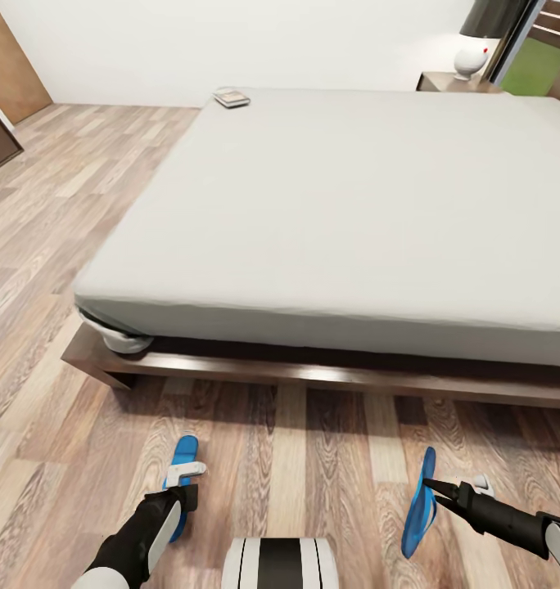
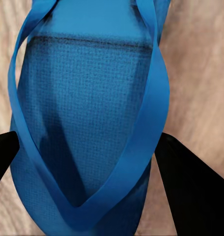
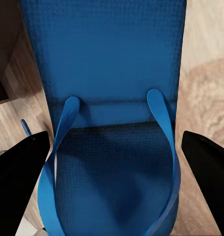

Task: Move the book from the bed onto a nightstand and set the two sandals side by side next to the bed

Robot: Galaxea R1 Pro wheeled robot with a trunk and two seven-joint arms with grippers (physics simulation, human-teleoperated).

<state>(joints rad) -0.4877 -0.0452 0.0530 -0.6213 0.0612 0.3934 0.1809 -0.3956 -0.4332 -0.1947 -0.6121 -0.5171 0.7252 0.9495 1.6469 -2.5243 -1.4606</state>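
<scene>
Head view: book [image 1: 232, 98] on far left corner of bed [image 1: 345, 213]. Left gripper [image 1: 184, 491] holding left sandal [image 1: 182, 478] above floor [image 1: 313, 474]; right gripper [image 1: 434, 488] pinching right sandal [image 1: 419, 507], tilted on edge.
Left wrist view: fingers [image 2: 188, 189] hold left sandal [image 2: 87, 128].
Right wrist view: fingers [image 3: 18, 177] flank right sandal [image 3: 112, 123].

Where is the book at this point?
In the head view, the book lies on the bed's far left corner, well beyond both sandals in the grippers.

Bedroom: bed [image 1: 337, 204], nightstand [image 1: 452, 82]
</scene>
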